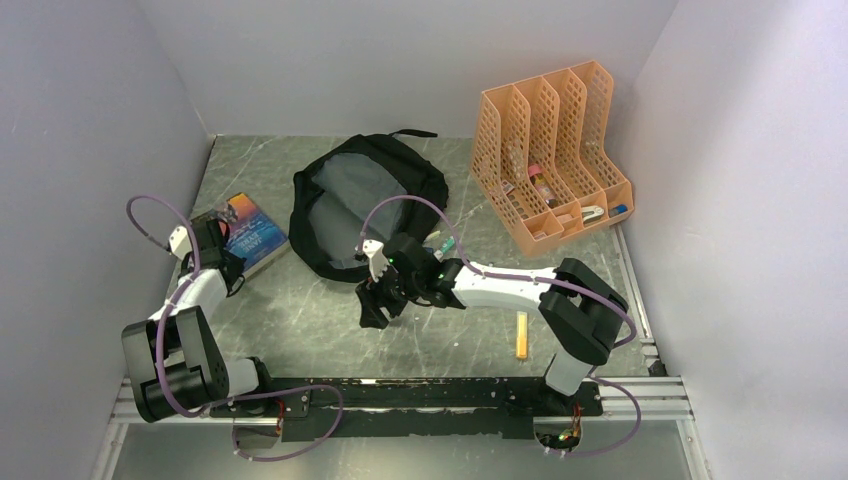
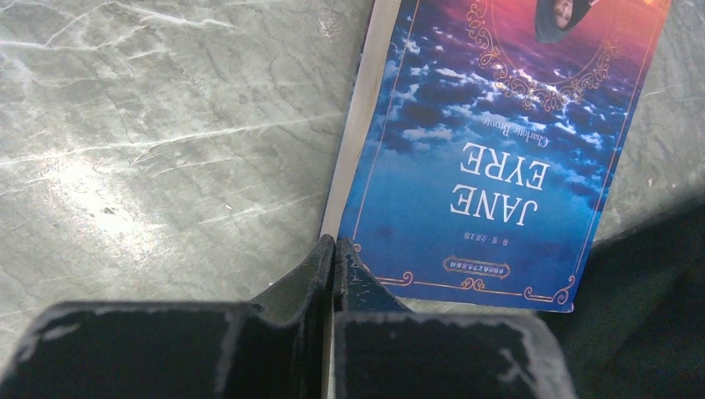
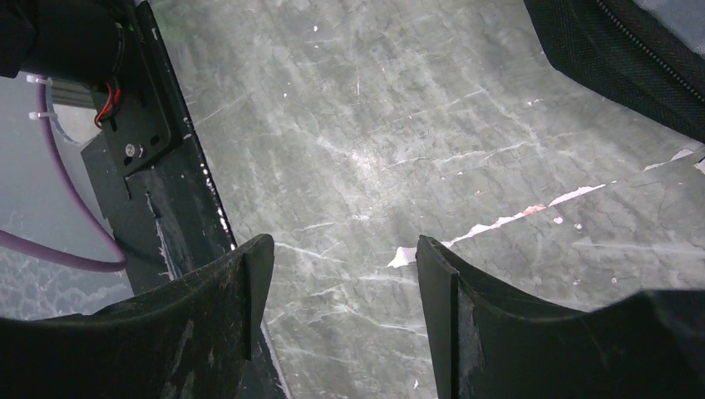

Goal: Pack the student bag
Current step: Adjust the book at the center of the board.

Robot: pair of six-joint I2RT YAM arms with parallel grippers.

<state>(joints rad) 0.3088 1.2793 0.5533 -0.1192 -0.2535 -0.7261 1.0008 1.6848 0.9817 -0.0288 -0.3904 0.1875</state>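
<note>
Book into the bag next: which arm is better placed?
Left. The left gripper is shut at the corner of the Jane Eyre book beside the student bag; the right gripper hangs open over the table, away from it.

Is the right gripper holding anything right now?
No, the right gripper stands open in its wrist view, and only the table shows in the gap.
</note>
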